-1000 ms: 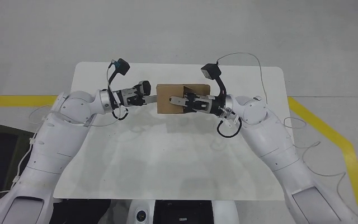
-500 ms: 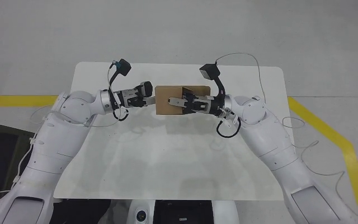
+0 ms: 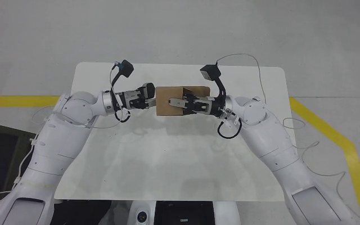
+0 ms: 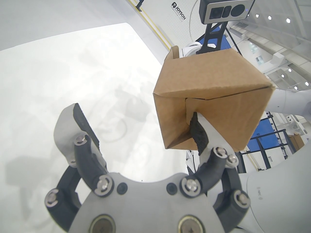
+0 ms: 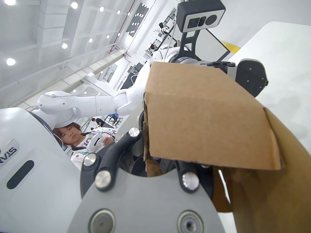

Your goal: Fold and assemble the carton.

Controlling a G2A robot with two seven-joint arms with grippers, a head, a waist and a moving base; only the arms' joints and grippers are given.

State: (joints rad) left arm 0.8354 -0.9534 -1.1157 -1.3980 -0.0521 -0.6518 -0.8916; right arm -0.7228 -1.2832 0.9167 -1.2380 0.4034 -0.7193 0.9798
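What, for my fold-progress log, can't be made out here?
Left wrist view: the right end effector's fingers, hidden behind the carton.
Right wrist view: the right end effector's grip, behind the carton's panel.
Top view: the carton's underside, and whether it touches the table.
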